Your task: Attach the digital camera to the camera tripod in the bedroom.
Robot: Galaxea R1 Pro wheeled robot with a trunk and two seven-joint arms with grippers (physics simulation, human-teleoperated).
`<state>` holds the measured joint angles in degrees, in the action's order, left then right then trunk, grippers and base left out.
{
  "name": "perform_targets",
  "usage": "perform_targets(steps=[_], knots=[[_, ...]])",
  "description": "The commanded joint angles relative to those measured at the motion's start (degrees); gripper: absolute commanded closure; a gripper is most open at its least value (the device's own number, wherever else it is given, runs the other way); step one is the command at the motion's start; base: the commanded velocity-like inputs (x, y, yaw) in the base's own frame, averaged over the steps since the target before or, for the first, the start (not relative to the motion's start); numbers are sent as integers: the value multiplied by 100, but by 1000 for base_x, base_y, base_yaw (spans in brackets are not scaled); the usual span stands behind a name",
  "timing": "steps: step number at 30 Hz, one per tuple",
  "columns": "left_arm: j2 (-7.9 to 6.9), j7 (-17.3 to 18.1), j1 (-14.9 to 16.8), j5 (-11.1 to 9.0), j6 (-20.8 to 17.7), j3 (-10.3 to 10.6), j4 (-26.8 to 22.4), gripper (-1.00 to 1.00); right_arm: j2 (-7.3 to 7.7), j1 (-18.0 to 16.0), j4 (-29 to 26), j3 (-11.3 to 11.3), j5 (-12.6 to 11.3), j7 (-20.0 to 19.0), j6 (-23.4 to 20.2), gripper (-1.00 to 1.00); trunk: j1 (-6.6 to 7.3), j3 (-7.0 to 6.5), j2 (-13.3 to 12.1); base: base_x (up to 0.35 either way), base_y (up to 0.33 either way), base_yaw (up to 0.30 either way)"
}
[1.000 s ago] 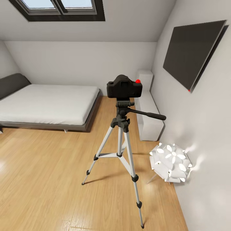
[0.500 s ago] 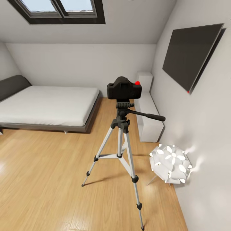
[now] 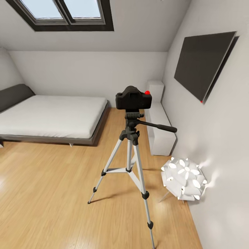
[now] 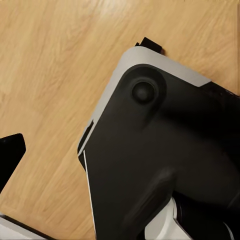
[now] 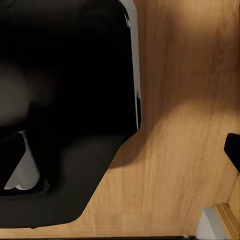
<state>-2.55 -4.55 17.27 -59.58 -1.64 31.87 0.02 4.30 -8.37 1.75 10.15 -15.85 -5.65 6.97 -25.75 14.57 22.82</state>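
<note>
The digital camera (image 3: 134,98), black with a red dot on its top corner, sits on the head of the camera tripod (image 3: 129,152) in the middle of the bedroom. The tripod stands on the wood floor (image 3: 52,193) with its three silver legs spread. Its black pan handle (image 3: 159,127) points right. In the left wrist view one black fingertip (image 4: 10,152) shows at the edge over bare floor, with nothing near it. In the right wrist view a black fingertip (image 5: 233,150) likewise sits at the edge above the floor.
A low grey bed (image 3: 52,116) lies at the left under the skylight (image 3: 65,14). On the right wall hangs a dark TV (image 3: 202,64), with a white bench (image 3: 160,141) and a white flower-shaped lamp (image 3: 183,178) below it. My dark base (image 4: 165,160) shows beneath both wrists.
The whole head view has shifted a little up and back, so the camera moved. The digital camera and tripod keep their places in the room.
</note>
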Motion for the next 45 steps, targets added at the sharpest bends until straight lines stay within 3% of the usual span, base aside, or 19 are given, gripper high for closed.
perform_targets(steps=[1, 25, 33, 45], knots=[[0, -15, 4, -37, -16, 48, 0, -100, -7, -7, 20, 45, -58, -1, 66, -100, -3, 0, 9, 0, 0, 0], [-18, -34, -5, -37, 20, 72, 11, -100, -38, 6, 19, 81, -24, 113, 221, -100, -3, -214, 9, 0, 0, 0], [-18, -31, -235, -29, 92, 74, 9, -100, -11, 8, 19, 83, -23, 116, 237, -100, -3, -289, 9, 0, 0, 0], [-35, -35, -298, -20, 295, 79, -6, -100, -1, 8, 20, 84, -23, 116, 243, -100, -3, -400, 9, 0, 0, 0]])
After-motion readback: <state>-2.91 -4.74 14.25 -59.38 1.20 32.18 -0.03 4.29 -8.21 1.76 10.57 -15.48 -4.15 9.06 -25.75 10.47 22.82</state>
